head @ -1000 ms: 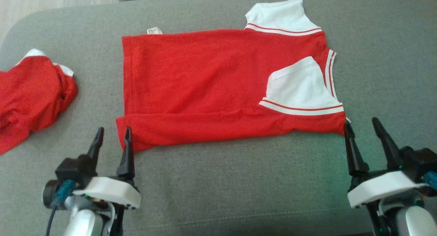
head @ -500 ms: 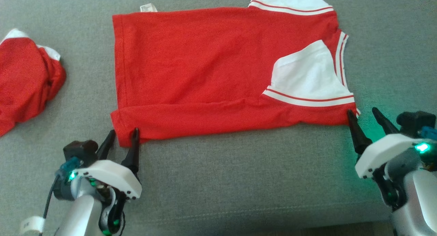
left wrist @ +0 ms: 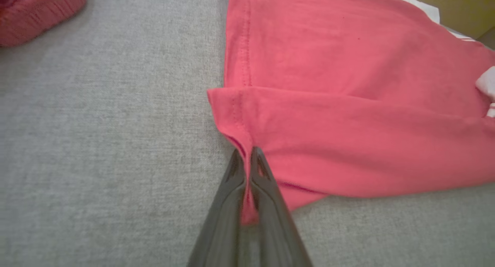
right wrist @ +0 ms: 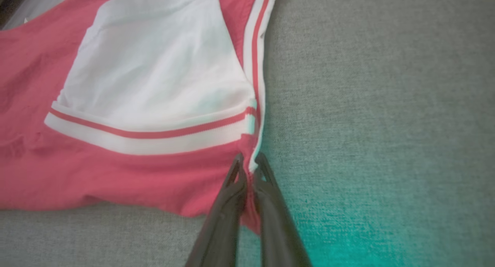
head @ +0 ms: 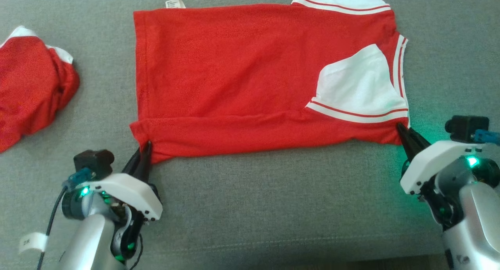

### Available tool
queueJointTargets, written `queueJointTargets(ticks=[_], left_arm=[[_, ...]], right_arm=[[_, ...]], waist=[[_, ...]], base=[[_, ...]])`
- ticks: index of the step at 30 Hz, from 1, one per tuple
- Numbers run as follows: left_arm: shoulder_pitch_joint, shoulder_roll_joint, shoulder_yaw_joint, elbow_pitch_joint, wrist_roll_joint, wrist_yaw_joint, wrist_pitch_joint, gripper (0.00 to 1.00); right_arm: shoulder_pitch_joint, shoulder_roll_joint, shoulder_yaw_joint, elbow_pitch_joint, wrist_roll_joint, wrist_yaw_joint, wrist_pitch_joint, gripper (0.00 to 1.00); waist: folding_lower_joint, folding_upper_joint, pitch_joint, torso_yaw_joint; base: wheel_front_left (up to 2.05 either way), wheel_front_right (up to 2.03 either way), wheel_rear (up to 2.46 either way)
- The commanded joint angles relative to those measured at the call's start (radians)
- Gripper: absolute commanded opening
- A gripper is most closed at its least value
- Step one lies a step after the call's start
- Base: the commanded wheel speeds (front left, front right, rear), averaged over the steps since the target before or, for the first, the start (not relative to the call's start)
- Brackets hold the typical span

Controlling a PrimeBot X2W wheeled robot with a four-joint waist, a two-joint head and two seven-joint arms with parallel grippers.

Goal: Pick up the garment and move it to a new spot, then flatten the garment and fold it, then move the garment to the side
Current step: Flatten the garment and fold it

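1. The left pincer (head: 143, 148) is clamped on the garment (head: 234, 67). Its two dark fingers are pressed together with a pinch of red cloth between them, at the hem corner nearest to it.
2. The right pincer (head: 401, 128) is likewise closed on the garment. In the right wrist view, its fingers meet on the corner where a white-and-red striped band ends, with cloth caught between the tips.
3. The garment lies spread on the grey cushion (head: 273, 207) and reaches away from both pincers. Its near edge runs from one pincer to the other.
4. Just beyond the pincers, a long strip (head: 254, 135) of the near side is folded over onto the red body.
5. A white sleeve (head: 355, 86) with a striped cuff lies turned in on the red cloth, just ahead of the right pincer and slightly to its left.
6. A small white label (head: 175, 3) pokes out at the far edge, well ahead of the left pincer.
7. A crumpled red heap of cloth (head: 31, 90) lies on the cushion off to the left of the left pincer, apart from the spread garment.
8. A green glow tints the cushion beside the right pincer.
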Motion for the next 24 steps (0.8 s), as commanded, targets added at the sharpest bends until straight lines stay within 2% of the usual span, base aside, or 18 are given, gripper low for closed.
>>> queueJointTargets(ticks=[1,10,18,19,20,21,22,23,24], left_arm=[[0.000,0.028,0.026,-0.033,0.001,0.011,-0.004,0.00],[0.112,0.085,0.049,-0.155,-0.002,0.056,0.041,0.00],[0.239,0.087,0.058,-0.238,-0.028,0.104,0.097,0.00],[0.247,0.087,0.055,-0.242,-0.032,0.104,0.106,0.00],[0.250,0.090,0.053,-0.245,-0.030,0.104,0.109,0.00],[0.250,0.090,0.053,-0.245,-0.030,0.104,0.109,0.00],[0.250,0.092,0.049,-0.245,-0.028,0.103,0.111,0.28],[0.251,0.093,0.046,-0.243,-0.030,0.102,0.117,1.00],[0.250,0.094,0.044,-0.244,-0.026,0.105,0.119,1.00]], right_arm=[[0.012,-0.011,0.010,-0.037,0.006,-0.001,-0.002,0.00],[0.198,0.022,-0.035,-0.213,-0.007,-0.001,0.003,0.00],[0.347,0.072,-0.054,-0.318,-0.020,-0.001,0.039,0.00],[0.361,0.076,-0.054,-0.327,-0.021,-0.001,0.046,0.13],[0.371,0.080,-0.059,-0.337,-0.027,-0.001,0.047,0.52],[0.371,0.080,-0.059,-0.337,-0.027,-0.001,0.047,0.52],[0.380,0.085,-0.068,-0.343,-0.036,-0.001,0.051,1.00],[0.385,0.090,-0.075,-0.354,-0.046,-0.001,0.046,1.00],[0.387,0.094,-0.082,-0.366,-0.059,-0.001,0.037,1.00]], waist=[[0.0000,0.0000,-0.006,0.003],[0.0000,0.0000,-0.074,0.001],[0.0000,0.0000,-0.123,0.004],[0.0000,0.0000,-0.127,0.007],[0.0000,0.0000,-0.129,0.009],[0.0000,0.0000,-0.129,0.009],[0.0000,0.0000,-0.132,0.009],[0.0000,0.0000,-0.134,0.009],[0.0000,0.0000,-0.137,0.008]], base=[[0.00,0.00,0.00],[0.00,0.00,0.00],[0.00,0.00,0.00],[0.00,0.00,0.00],[0.00,0.00,0.00],[0.00,0.00,0.00],[0.00,0.00,0.00],[0.00,0.00,0.00],[0.00,0.00,0.00]])
